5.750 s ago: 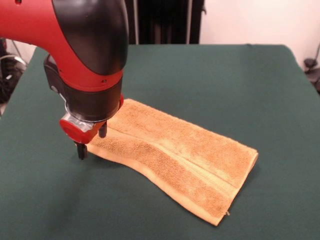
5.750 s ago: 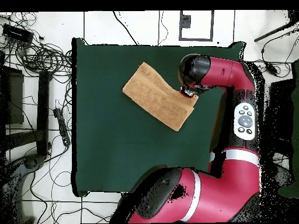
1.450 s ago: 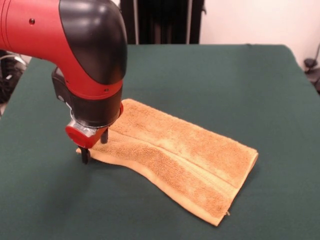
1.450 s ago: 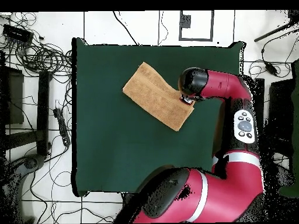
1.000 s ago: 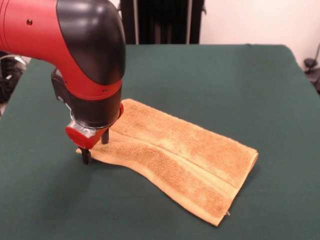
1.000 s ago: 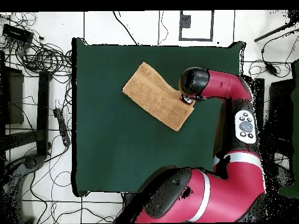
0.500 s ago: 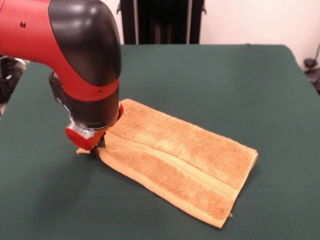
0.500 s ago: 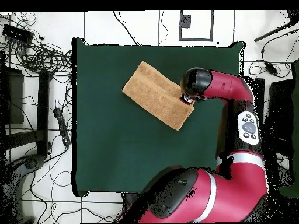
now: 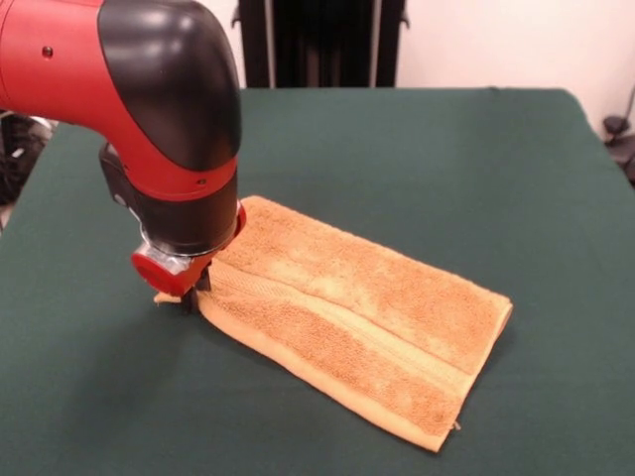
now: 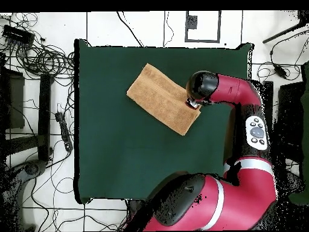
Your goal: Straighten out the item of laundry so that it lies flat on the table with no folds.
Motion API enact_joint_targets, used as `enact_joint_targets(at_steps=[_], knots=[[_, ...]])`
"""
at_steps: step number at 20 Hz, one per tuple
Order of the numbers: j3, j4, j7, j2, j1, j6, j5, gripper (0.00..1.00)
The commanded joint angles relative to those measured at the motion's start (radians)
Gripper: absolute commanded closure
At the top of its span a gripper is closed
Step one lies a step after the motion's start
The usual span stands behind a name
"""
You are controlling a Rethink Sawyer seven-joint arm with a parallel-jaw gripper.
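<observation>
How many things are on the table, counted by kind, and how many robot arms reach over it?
Towel: 1
Robot arm: 1
Table: 1
Total: 3

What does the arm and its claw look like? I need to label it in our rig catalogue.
The arm has glossy red shells with a rounded black cover, then a black wrist collar. The claw has a red-and-silver base and short dark tips. In the overhead view a grey button panel sits on a red link.
</observation>
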Motion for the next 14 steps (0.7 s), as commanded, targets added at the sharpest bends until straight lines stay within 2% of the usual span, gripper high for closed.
enact_joint_targets(at_steps=[1, 14], knots=[[0.112, 0.137, 0.049, 0.044, 0.034, -0.016, 0.013, 1.00], [0.080, 0.138, 0.089, -0.015, 0.068, 0.005, 0.004, 1.00]])
